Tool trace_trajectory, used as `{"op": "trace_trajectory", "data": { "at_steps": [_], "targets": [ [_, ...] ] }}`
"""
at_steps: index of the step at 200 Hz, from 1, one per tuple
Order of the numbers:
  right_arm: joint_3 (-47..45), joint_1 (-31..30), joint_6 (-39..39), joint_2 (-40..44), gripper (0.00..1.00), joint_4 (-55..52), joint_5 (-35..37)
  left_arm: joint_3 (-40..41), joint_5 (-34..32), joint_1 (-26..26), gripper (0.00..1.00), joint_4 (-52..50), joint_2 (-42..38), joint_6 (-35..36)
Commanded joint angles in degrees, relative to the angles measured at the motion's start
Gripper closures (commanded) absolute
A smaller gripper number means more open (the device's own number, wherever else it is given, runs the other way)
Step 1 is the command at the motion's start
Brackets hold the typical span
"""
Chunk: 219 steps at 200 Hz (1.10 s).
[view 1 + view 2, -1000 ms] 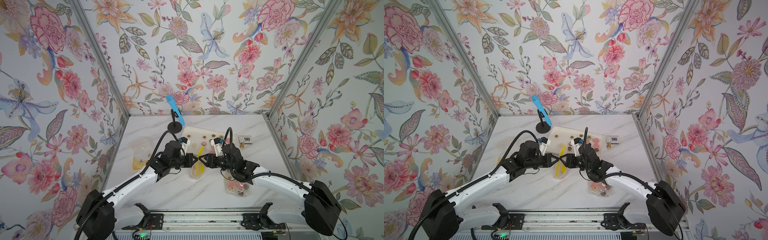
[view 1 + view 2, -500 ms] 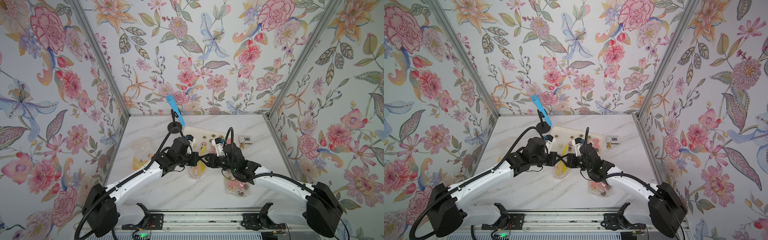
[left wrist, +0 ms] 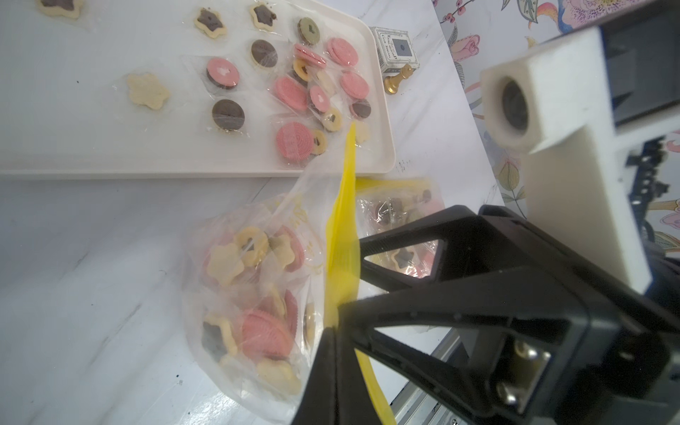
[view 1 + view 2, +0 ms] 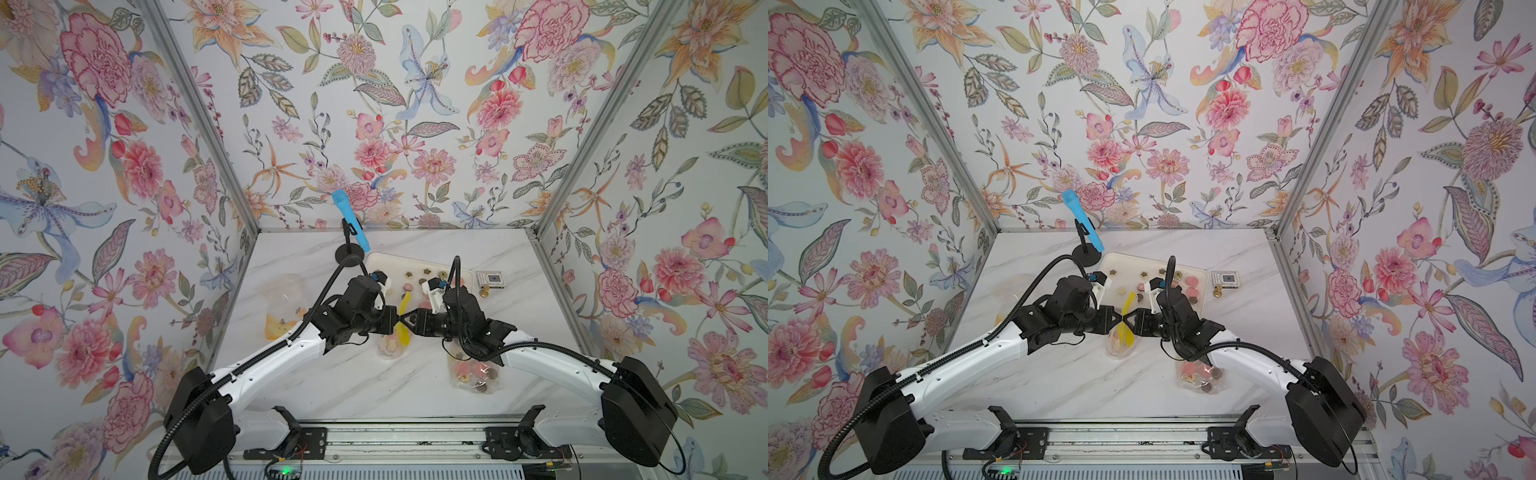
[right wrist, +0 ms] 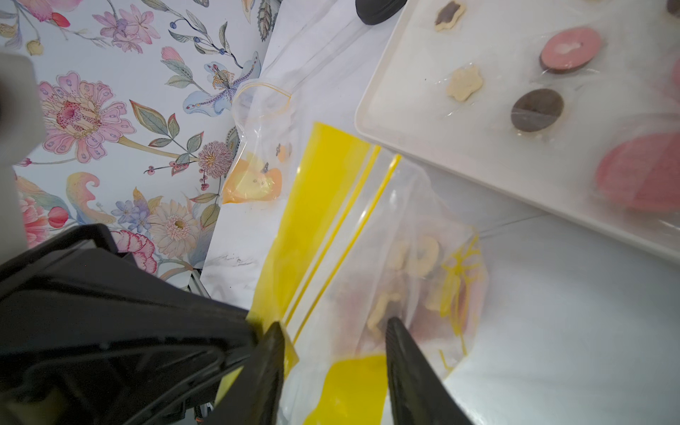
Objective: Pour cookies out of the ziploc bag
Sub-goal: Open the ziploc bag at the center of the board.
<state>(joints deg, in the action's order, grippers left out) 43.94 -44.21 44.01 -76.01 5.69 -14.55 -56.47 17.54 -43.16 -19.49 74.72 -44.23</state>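
Left end effector meets right end effector at the ziploc bag in a top view, clamps its yellow strip beside bagged cookies in the left wrist view; the right wrist view shows right jaws parted astride it.

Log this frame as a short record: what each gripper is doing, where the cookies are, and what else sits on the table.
left gripper: shut on the yellow strip of the bag
right gripper: open, jaws either side of the bag's top
bag: hangs from the strip near the tray, cookies inside
tray: loose cookies spread on it
second bag: holds cookies, lies by the right arm
third bag: shows orange and yellow, on the left arm's side
other: blue microphone, small box, gold chess piece
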Motion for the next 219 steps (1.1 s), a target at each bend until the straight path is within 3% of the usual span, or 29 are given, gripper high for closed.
{"op": "trace_trajectory", "data": {
  "at_steps": [1,125,189,219],
  "targets": [
    [1.5,0.5,0.7,0.2,0.57,-1.7,-0.5,-2.2,-0.1,-0.7,1.00,-0.5,0.3,1.2],
    [0.7,0.9,5.4,-2.0,0.69,7.9,-9.6,-2.3,-0.3,-1.2,1.00,0.1,1.0,1.1],
    [-1.8,1.6,9.8,-2.3,1.00,12.7,-10.3,-1.5,-1.2,-1.2,1.00,0.2,0.3,1.0],
    [-2.1,2.0,9.4,-1.6,1.00,10.5,-8.6,-1.7,-3.4,-1.2,1.00,-0.8,-0.3,1.1]
  ]
}}
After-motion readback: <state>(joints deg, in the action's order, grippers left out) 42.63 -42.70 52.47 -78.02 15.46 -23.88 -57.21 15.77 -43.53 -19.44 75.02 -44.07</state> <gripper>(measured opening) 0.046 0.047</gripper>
